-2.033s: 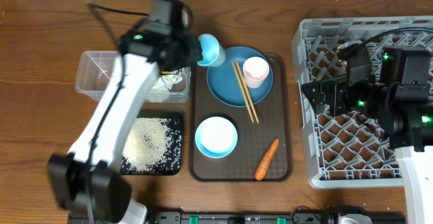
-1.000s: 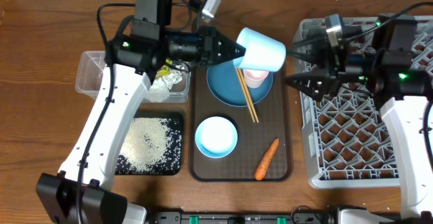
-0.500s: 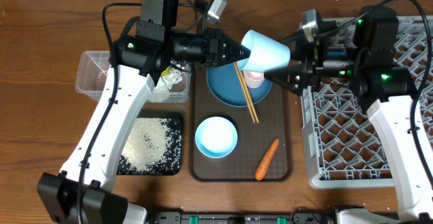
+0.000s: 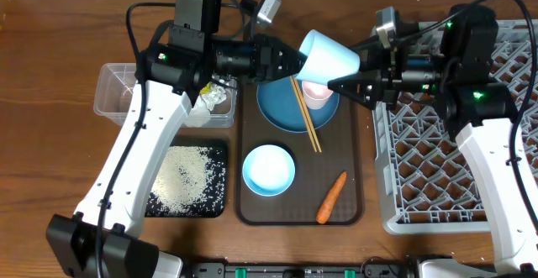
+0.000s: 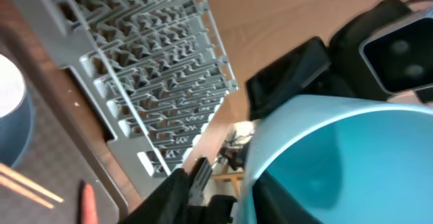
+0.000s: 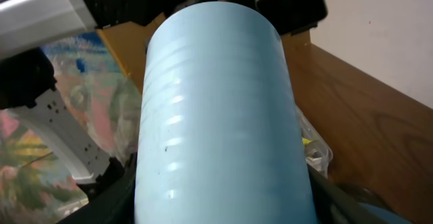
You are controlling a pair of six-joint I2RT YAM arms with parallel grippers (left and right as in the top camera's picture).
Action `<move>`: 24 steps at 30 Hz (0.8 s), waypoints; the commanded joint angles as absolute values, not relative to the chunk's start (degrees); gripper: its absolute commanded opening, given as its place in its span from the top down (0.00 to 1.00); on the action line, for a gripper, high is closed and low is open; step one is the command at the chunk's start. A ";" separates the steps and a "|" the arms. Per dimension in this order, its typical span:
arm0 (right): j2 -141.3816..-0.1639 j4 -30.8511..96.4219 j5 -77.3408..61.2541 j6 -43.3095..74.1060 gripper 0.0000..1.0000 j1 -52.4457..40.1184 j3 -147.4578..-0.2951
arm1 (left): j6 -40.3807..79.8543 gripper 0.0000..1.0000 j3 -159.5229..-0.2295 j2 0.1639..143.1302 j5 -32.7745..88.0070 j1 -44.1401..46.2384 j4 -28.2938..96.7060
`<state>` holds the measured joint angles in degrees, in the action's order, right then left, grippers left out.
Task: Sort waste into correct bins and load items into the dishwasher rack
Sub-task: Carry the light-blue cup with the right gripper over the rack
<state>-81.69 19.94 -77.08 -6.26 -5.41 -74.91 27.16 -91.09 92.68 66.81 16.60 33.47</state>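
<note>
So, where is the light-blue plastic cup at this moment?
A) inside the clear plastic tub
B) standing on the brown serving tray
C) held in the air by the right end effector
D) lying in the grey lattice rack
C: the light-blue plastic cup is tilted in the air above the round blue plate, gripped by the right end effector.

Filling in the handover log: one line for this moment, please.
phase: handover | left tool: letting go of light-blue cup, aloft over brown tray | right tool: shut on the cup
</note>
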 commanded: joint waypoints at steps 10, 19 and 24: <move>-81.67 26.13 -70.76 -1.63 0.65 2.20 -75.72 | 26.70 0.59 -90.87 92.92 49.78 8.78 35.38; -81.65 40.23 -32.16 1.76 0.69 8.47 -76.34 | 22.26 0.59 -90.87 92.92 37.32 7.05 44.42; -81.67 44.49 -16.97 2.79 0.71 8.60 -80.77 | 20.97 0.60 -90.87 92.92 30.02 7.05 48.95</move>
